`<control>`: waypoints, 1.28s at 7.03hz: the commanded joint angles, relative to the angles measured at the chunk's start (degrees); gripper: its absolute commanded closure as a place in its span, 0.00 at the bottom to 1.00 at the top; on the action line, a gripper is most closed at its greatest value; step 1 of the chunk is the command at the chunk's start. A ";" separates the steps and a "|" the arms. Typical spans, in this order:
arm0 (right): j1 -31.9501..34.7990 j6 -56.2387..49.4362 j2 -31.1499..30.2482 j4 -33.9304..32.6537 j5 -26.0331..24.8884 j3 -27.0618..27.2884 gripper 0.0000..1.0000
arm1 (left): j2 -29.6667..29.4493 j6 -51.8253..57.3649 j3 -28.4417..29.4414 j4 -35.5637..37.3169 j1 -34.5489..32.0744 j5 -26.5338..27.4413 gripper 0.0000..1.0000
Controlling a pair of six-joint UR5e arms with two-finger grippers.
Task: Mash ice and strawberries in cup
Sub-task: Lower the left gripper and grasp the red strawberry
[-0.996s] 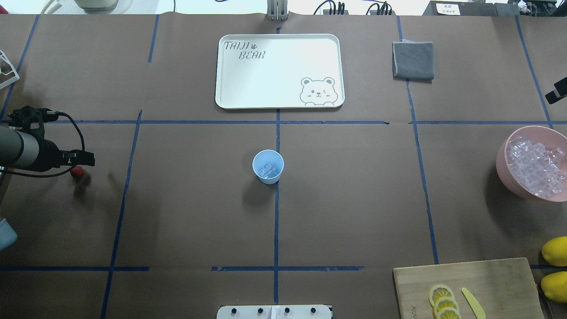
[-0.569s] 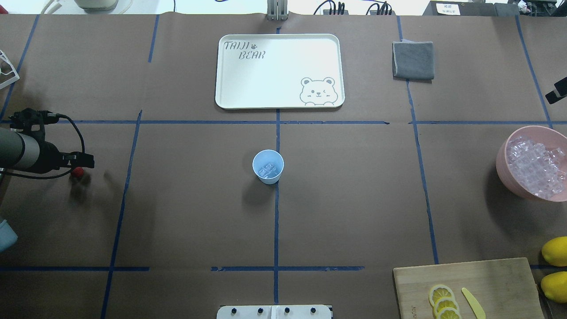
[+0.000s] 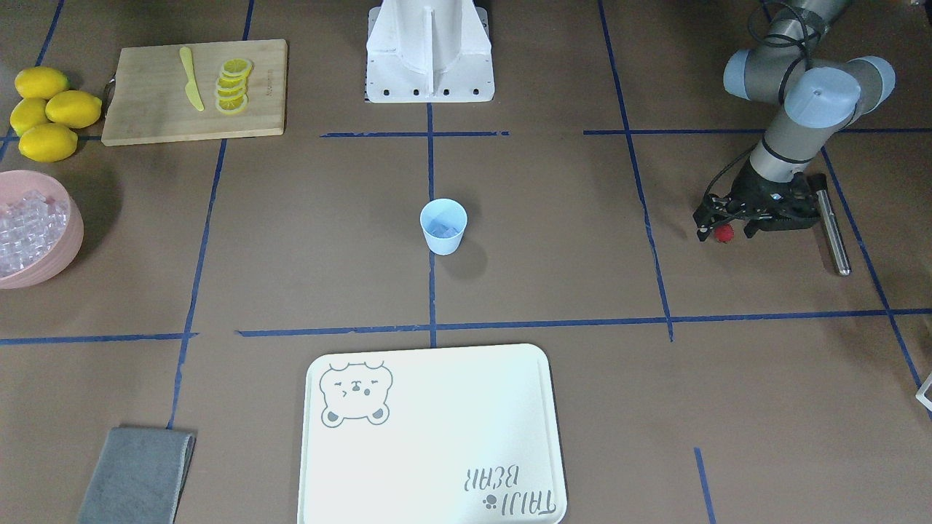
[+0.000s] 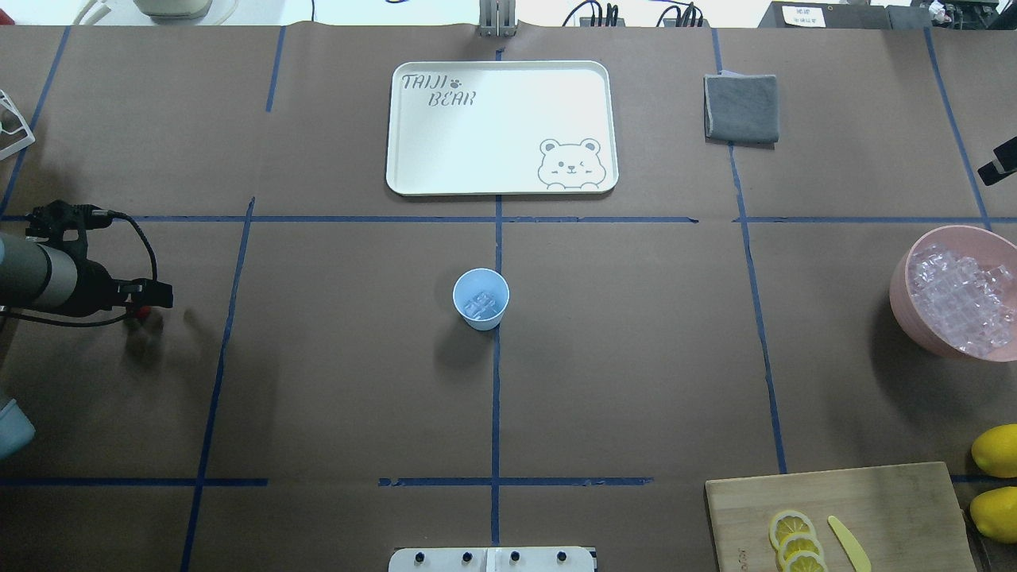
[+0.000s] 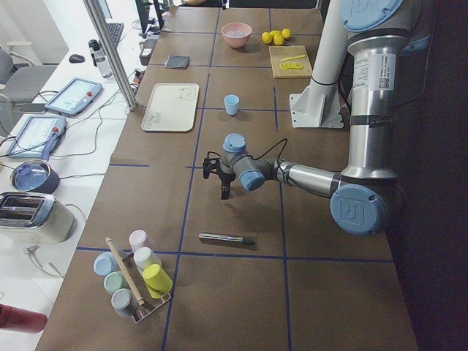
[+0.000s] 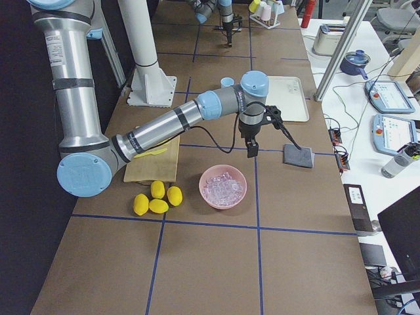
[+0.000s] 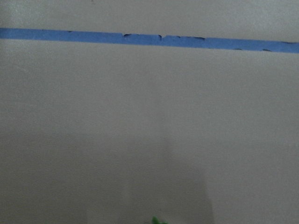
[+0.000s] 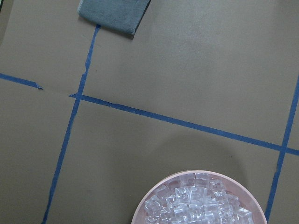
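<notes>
Near the left edge of the tabletop [image 4: 334, 357] the strawberry [image 3: 722, 232] is straddled by the left end effector [image 3: 725, 234], jaws apart; an off-centre closing could see the round berry rolled away or crushed. The cup [image 4: 481, 298], ice [image 4: 480, 306] inside, is set at the tabletop's middle. By the right edge, it cannot be told whether the right end effector [image 6: 252, 149] is apart or together.

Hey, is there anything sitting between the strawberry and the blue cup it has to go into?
Nothing visible. Only bare table lies between the strawberry and the cup; the metal rod is on the strawberry's far side.
</notes>
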 commanded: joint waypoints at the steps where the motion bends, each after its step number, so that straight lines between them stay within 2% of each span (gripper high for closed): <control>1: 0.00 0.09 0.18 0.00 0.09 0.09 0.01 | 0.06 -0.07 0.00 0.03 0.04 -0.09 0.28; 2: 0.09 0.18 0.27 0.00 0.09 0.09 0.01 | 0.06 -0.07 0.00 0.12 -0.04 -0.09 0.39; 3: 0.09 0.18 0.35 0.00 0.09 0.09 0.01 | 0.06 -0.07 -0.17 0.12 -0.05 -0.26 0.60; 5: 0.09 0.10 0.27 0.00 0.09 0.09 0.01 | 1.28 0.20 -1.31 0.12 -0.13 -0.44 0.92; 6: 0.17 -0.08 0.09 0.00 0.09 0.09 0.01 | 1.90 0.37 -3.40 0.56 -0.66 -1.22 0.98; 7: 1.39 -0.69 0.09 -0.09 0.17 -0.17 0.01 | 1.90 0.29 -5.69 2.65 -1.36 -4.97 1.00; 8: 3.15 -1.57 -0.17 0.00 0.26 -1.13 0.01 | 1.03 0.37 -9.10 6.85 -2.58 -5.88 1.00; 9: 5.86 -6.88 -1.48 0.00 1.13 -3.41 0.01 | -0.89 0.37 -14.01 15.33 -2.59 -6.24 1.00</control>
